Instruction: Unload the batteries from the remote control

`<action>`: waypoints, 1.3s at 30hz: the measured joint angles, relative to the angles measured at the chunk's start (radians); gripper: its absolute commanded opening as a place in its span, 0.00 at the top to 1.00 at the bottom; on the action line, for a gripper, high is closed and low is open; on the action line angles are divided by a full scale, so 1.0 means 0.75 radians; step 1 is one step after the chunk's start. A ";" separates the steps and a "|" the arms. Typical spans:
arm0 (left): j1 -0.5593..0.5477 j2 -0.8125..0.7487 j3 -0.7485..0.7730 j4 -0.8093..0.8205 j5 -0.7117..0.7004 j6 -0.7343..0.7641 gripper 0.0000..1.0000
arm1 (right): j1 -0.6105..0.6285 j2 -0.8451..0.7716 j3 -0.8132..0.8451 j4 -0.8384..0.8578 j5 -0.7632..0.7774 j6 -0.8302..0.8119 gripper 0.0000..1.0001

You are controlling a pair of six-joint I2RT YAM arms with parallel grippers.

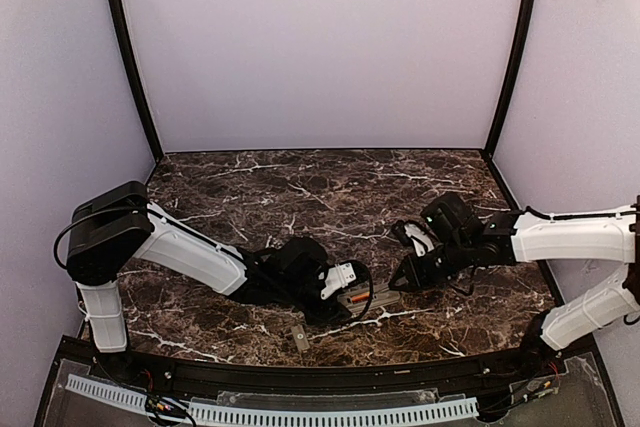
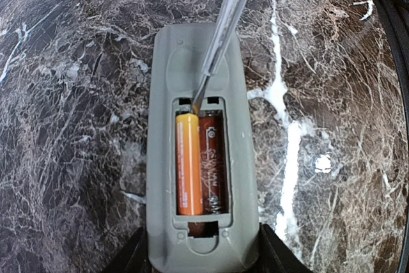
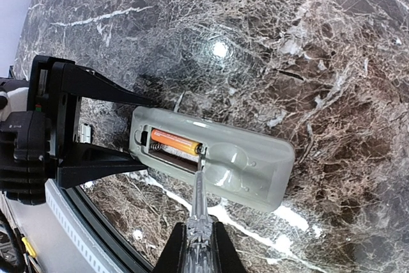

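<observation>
The left jaws clamp the remote control (image 2: 167, 81), the right jaws grip the screwdriver (image 2: 220, 43); lift the orange battery (image 2: 189, 164) slowly

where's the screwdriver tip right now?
Left wrist view: the screwdriver tip is in the open bay of the remote, at the far end of the orange battery, beside the dark battery. The right claw holds it.

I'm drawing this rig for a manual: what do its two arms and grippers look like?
The left arm and right arm have rounded white shells between boxy black joints, with thin black cables looping alongside. The left gripper and right gripper are mostly black with flat angular fingers.
</observation>
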State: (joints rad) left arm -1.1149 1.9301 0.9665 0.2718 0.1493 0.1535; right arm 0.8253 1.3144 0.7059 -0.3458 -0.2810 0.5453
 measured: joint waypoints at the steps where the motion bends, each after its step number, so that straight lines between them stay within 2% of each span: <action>1: 0.000 0.000 0.000 0.000 0.000 0.000 1.00 | -0.005 -0.008 -0.016 0.017 -0.007 0.006 1.00; 28: 0.001 0.002 0.000 -0.001 0.001 -0.001 1.00 | -0.123 -0.108 -0.320 0.417 -0.197 0.138 1.00; 32: 0.001 0.002 0.001 -0.001 0.001 -0.001 1.00 | -0.122 -0.109 -0.275 0.347 -0.189 0.132 1.00; 39: 0.000 0.008 0.017 -0.017 0.004 0.005 1.00 | -0.087 -0.036 -0.050 0.031 -0.105 0.068 1.00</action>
State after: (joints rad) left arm -1.1149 1.9358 0.9794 0.2588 0.1520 0.1570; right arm 0.7601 1.2873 0.6682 -0.3225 -0.3595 0.5964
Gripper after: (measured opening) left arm 0.507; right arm 0.100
